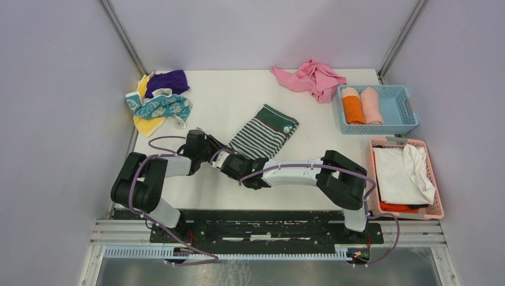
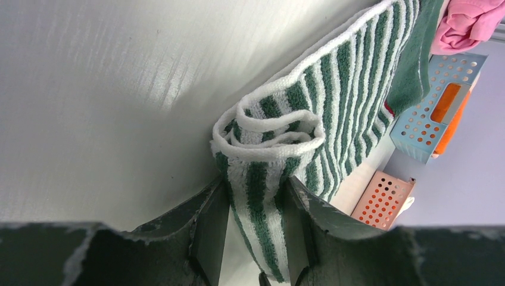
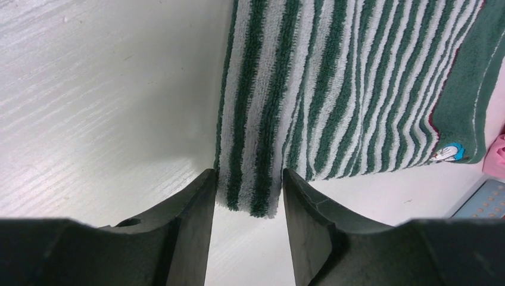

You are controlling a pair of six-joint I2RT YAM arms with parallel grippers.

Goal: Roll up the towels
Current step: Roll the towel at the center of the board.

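Where the two arms meet near the front middle of the white surface [image 1: 196, 89], the striped towel [image 1: 264, 132] lies stretched away from them, its green and white stripes running crosswise and a plain green band at the far end. At the near end it is curled over on itself into a loose first turn of a roll, seen best from the left wrist. The left fingers [image 2: 217, 205] are partly open there, with a strip of the curled end squeezed between them. Alongside, the right fingers [image 3: 202, 196] stand a little apart, one either side of a flat near corner of the towel, close against it; I cannot tell whether they pinch it or only straddle it.

Farther back, a crumpled pink towel [image 1: 311, 77] sits by the far edge. Just right of it a blue basket [image 1: 411, 110] holds an orange roll [image 1: 352, 106] and a pink roll [image 1: 371, 104] side by side. Nearer on the right, a pink basket [image 1: 433, 179] holds white cloth [image 1: 399, 173]. At the far left corner is a heap of purple, yellow and teal towels [image 1: 159, 101].
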